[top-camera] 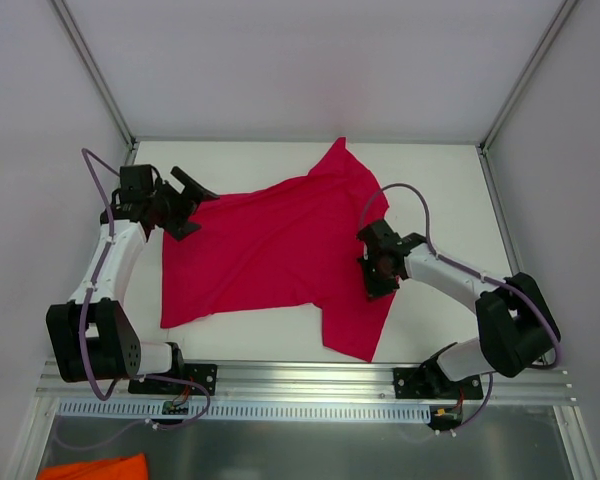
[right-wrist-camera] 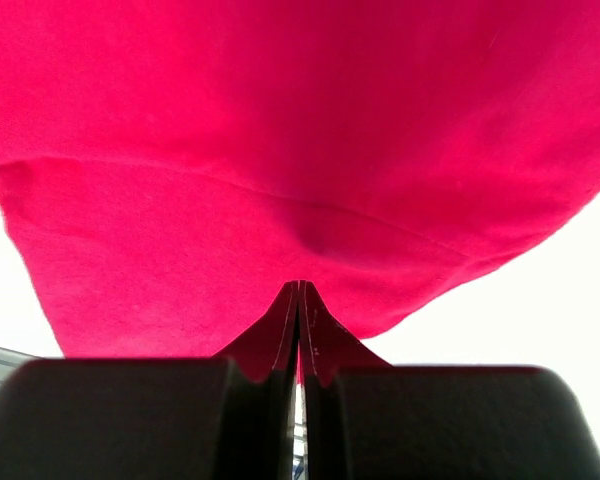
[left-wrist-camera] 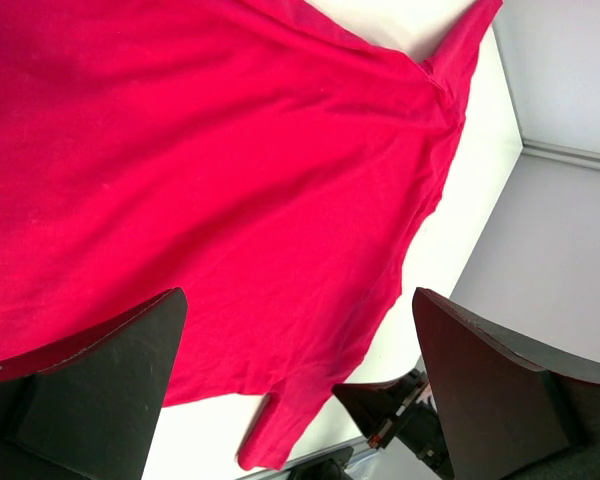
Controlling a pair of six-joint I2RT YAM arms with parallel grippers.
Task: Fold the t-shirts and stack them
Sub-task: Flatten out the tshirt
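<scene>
Top external: t-shirt point(top-camera: 270, 250) spread crosswise between arms.
Right jaws are shut above its right side; left jaws gape empty at its left edge.

Open table point(top-camera: 240, 160) surrounds the spread t-shirt point(top-camera: 270, 250), while walls point(top-camera: 310, 60) hem in three sides.

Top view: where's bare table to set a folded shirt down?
Bare table: the far strip between back wall and t-shirt, the right side beyond the right gripper, the near strip along the front rail. Crowded: the middle, with the left gripper at the t-shirt's left edge.
</scene>
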